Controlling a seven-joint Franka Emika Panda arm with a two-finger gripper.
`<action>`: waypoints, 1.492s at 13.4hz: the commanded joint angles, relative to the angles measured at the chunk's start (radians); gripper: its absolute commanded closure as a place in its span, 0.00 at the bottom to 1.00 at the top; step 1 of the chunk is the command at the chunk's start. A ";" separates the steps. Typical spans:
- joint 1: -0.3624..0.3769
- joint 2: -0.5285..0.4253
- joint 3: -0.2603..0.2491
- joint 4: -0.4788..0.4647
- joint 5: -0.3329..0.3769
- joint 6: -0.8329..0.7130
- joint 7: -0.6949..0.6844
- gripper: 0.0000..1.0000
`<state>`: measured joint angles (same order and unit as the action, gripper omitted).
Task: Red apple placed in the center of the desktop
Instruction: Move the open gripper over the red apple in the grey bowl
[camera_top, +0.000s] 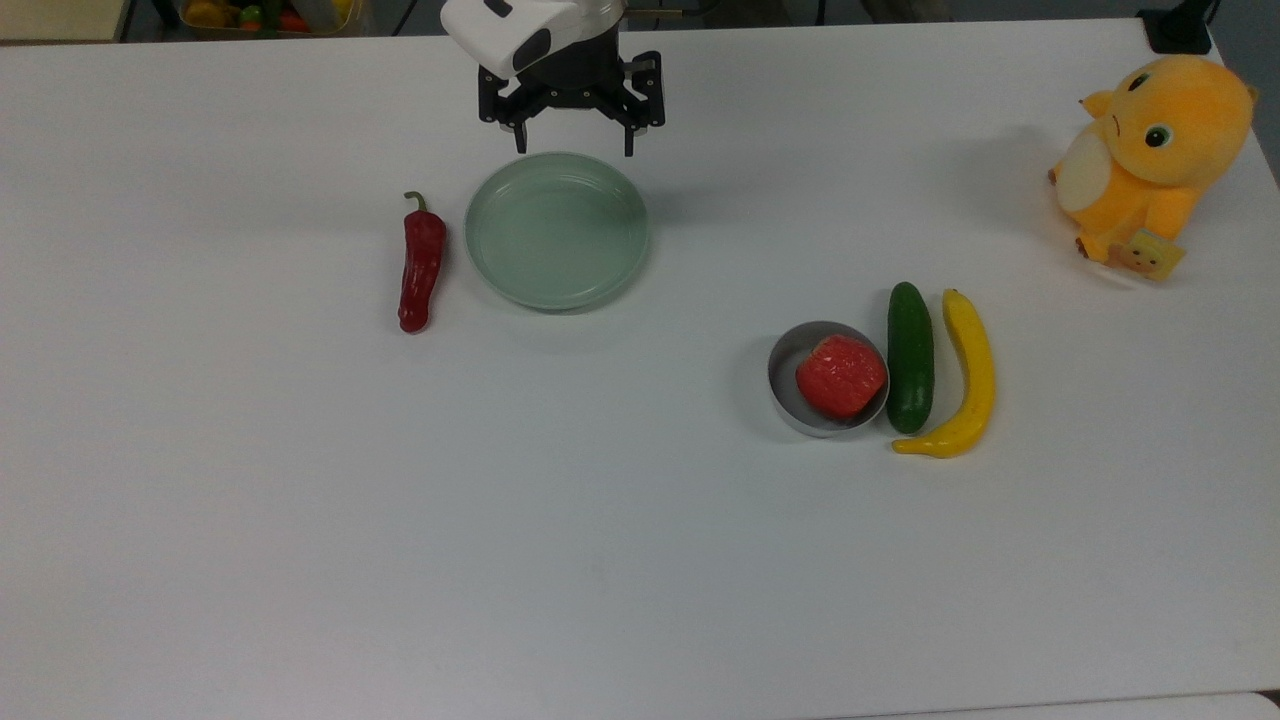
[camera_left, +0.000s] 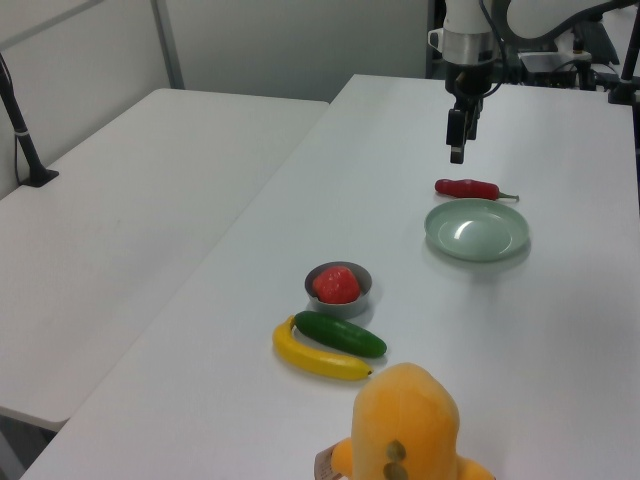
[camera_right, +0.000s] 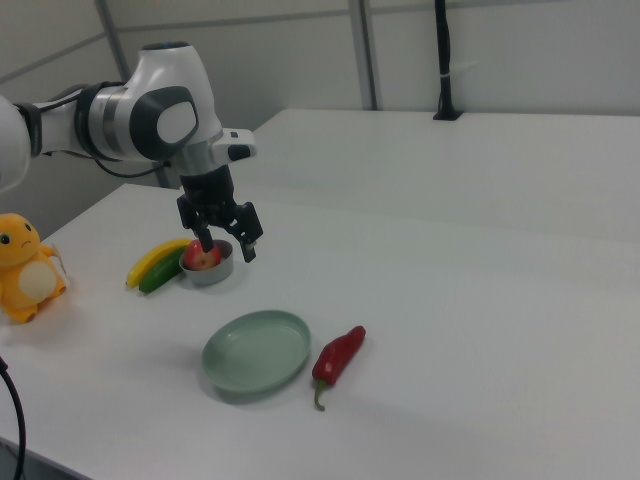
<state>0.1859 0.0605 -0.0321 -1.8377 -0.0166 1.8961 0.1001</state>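
The red apple (camera_top: 841, 376) (camera_left: 337, 285) (camera_right: 203, 257) lies inside a small grey bowl (camera_top: 790, 392) on the white desktop (camera_top: 600, 520), at the top view's right of centre. My gripper (camera_top: 573, 140) (camera_left: 457, 150) (camera_right: 227, 243) hangs open and empty above the far edge of a pale-green plate (camera_top: 557, 229) (camera_left: 477, 229) (camera_right: 257, 351), well away from the apple. In the right view the gripper partly overlaps the bowl and apple.
A dark-red chili pepper (camera_top: 421, 263) lies just to the top view's left of the plate. A green cucumber (camera_top: 910, 356) and a yellow banana (camera_top: 965, 378) lie beside the bowl. An orange plush toy (camera_top: 1150, 160) sits at the top view's far right.
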 joint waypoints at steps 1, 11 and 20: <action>0.009 -0.018 -0.005 -0.012 0.000 0.012 -0.004 0.00; 0.010 -0.008 0.003 -0.011 0.004 0.017 -0.003 0.00; 0.027 0.189 0.118 0.109 -0.006 0.146 -0.199 0.00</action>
<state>0.2141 0.1708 0.0505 -1.8154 -0.0174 2.0344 0.0351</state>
